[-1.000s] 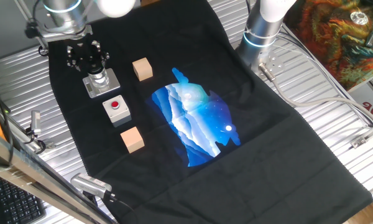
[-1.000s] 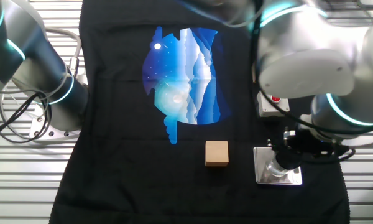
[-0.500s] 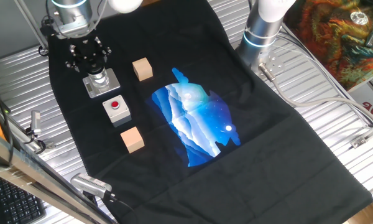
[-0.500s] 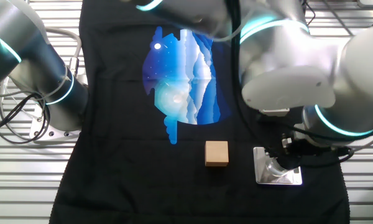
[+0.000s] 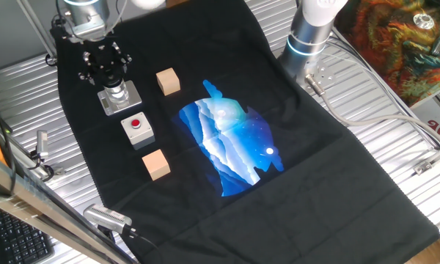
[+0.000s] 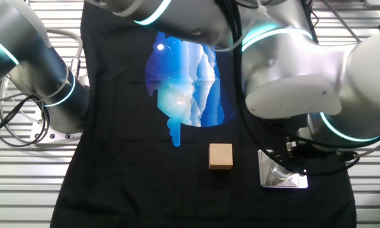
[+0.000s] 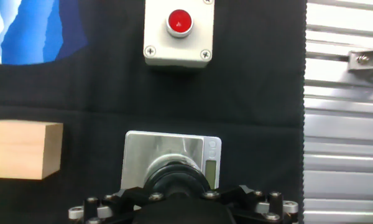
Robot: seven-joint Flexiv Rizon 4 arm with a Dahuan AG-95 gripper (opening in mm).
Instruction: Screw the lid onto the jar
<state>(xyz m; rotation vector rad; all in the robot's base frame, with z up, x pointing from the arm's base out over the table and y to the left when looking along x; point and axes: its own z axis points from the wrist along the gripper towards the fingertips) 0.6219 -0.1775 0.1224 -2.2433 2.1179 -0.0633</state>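
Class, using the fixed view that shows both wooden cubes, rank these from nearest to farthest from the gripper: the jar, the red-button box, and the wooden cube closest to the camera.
1. The jar, directly beneath the gripper.
2. The red-button box, just past the jar, toward the camera.
3. The wooden cube, farthest, beyond the box.

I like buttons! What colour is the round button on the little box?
Red. The button sits on a pale grey box, clearest in the hand view.
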